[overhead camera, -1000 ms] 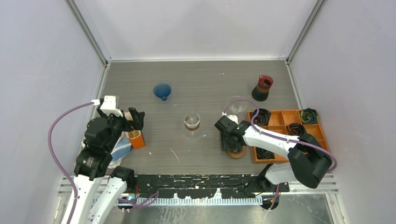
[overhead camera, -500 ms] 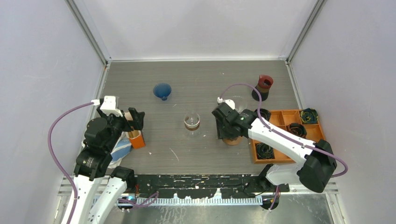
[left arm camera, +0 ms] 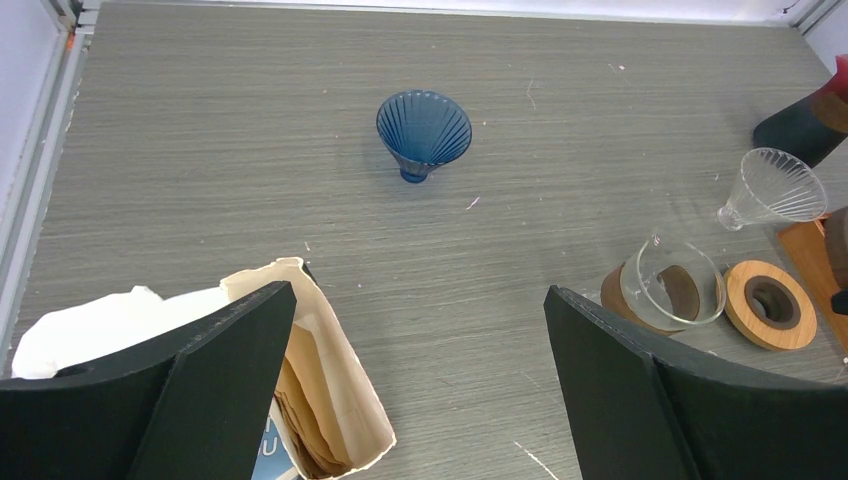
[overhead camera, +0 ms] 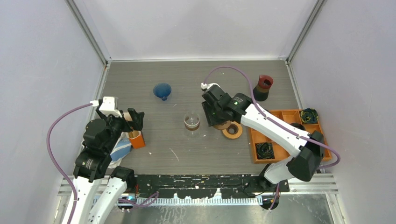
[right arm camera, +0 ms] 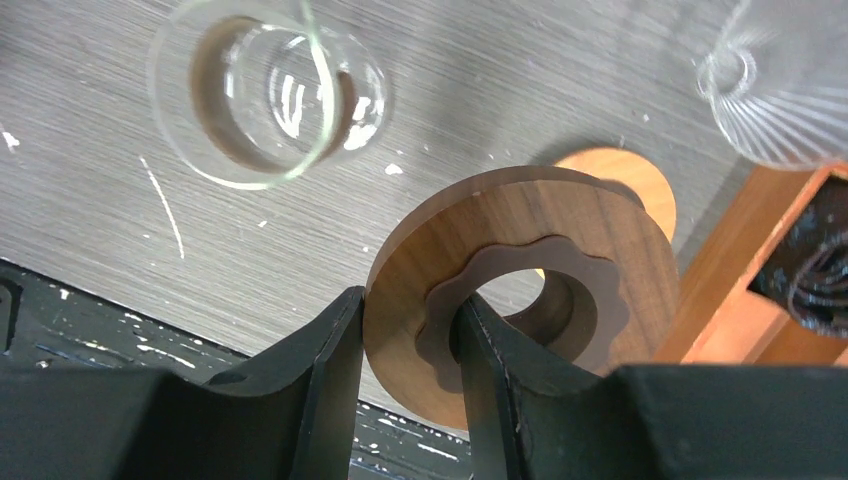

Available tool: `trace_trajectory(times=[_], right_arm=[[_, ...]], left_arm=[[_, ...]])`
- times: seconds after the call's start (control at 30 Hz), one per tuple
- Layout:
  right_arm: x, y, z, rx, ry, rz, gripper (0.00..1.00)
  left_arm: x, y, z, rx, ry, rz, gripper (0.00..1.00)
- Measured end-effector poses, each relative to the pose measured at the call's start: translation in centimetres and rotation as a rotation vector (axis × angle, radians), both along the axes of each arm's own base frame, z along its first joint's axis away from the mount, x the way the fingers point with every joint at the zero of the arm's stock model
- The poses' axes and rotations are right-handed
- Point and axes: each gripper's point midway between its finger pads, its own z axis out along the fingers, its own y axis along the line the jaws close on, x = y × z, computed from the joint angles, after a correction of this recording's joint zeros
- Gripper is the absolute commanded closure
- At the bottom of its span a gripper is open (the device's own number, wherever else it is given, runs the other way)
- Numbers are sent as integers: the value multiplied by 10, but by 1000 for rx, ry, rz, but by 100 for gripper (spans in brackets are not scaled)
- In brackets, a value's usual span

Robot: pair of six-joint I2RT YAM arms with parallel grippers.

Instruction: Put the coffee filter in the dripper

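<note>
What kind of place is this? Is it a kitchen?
Likely a robot test booth, not a kitchen. Two robot arms stand at a grey table boxed in by white walls, with coffee gear on it: a blue dripper, a glass dripper, a box of paper filters.

The left gripper (left arm camera: 417, 293) stands wide open, its dark fingers (left arm camera: 200, 380) filling the 7 and 5 o'clock corners above a grey table (left arm camera: 200, 150). At 12 o'clock a blue dripper (left arm camera: 424, 133) stands alone, mouth up. At 8 o'clock an open box (left arm camera: 345, 385) holds brown filters (left arm camera: 298, 405), with white paper (left arm camera: 100, 320) beside it at 9. At 4 o'clock a glass cup (left arm camera: 672, 283) with a brown foot sits just beside a pale ring (left arm camera: 770, 303). A clear dripper (left arm camera: 775, 188) at 3 stands upright, near a tray (left arm camera: 808, 240) corner. A dark vessel (left arm camera: 805, 118) is cut off at 2.
</note>
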Motion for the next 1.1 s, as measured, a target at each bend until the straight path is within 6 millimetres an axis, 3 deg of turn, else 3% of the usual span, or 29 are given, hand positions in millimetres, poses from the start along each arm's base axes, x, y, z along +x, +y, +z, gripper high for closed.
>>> trace_trajectory(times=[0.5,0.7,1.1], right_arm=[[10,77,9,-12,-24,251,76],[13,103,4,-28,-28,314,76],[18,117,-20,-78,1,342,74]], left_arm=[[0,2,-1,5,2,9,1],[0,3,-2,7,6,16,1],[-1,4,-2,8,7,18,1]])
